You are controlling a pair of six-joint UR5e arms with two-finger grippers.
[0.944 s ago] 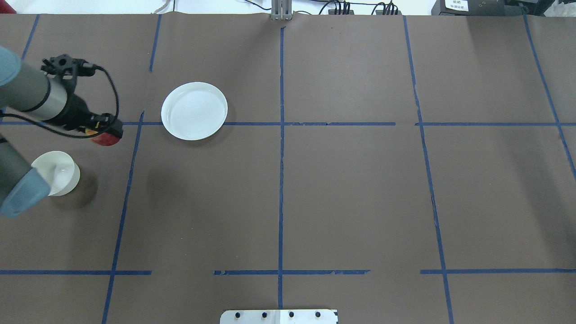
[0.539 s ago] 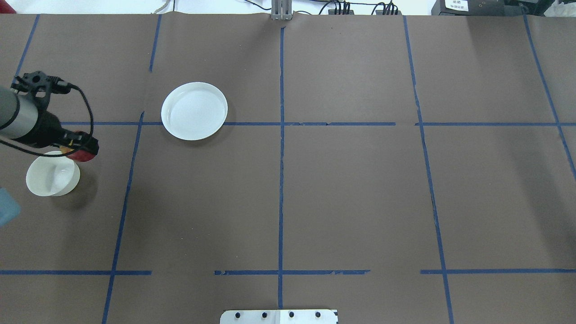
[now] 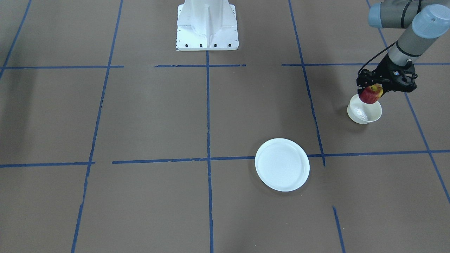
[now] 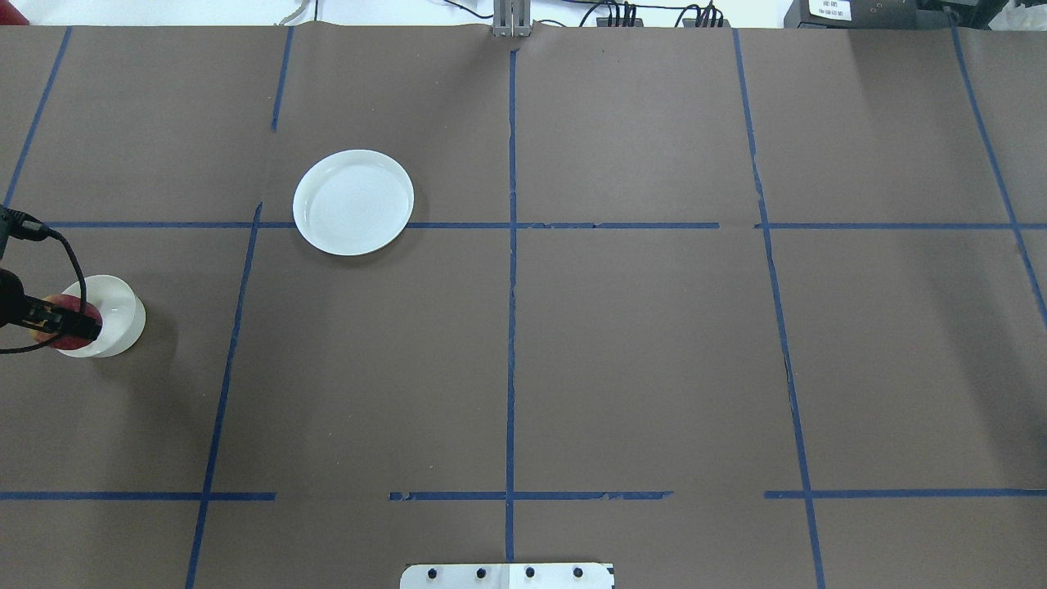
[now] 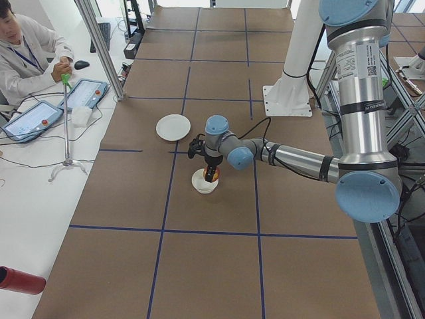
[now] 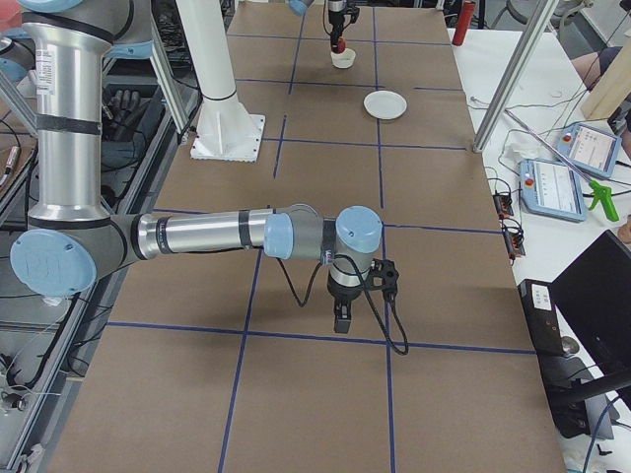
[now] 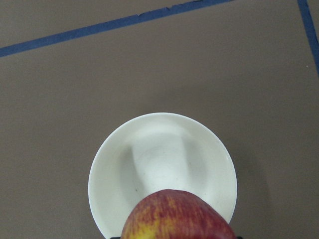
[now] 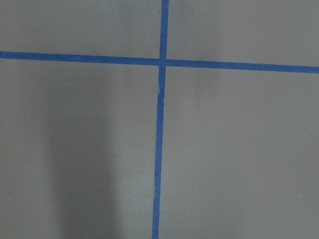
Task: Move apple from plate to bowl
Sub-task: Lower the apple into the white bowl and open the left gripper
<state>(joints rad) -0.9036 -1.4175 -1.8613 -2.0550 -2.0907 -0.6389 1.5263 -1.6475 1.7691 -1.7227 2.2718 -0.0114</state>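
The small red apple (image 3: pixel 371 95), yellow near its stem, hangs clamped in the left gripper (image 3: pixel 371 90) just above one edge of the small, deep white bowl (image 3: pixel 375 115), while the flat, round white plate (image 3: pixel 282 164) lies well apart from both.

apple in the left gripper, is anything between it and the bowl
Nothing visible does. The left gripper holds the apple just above the bowl, whose inside shows bare in the left wrist view.
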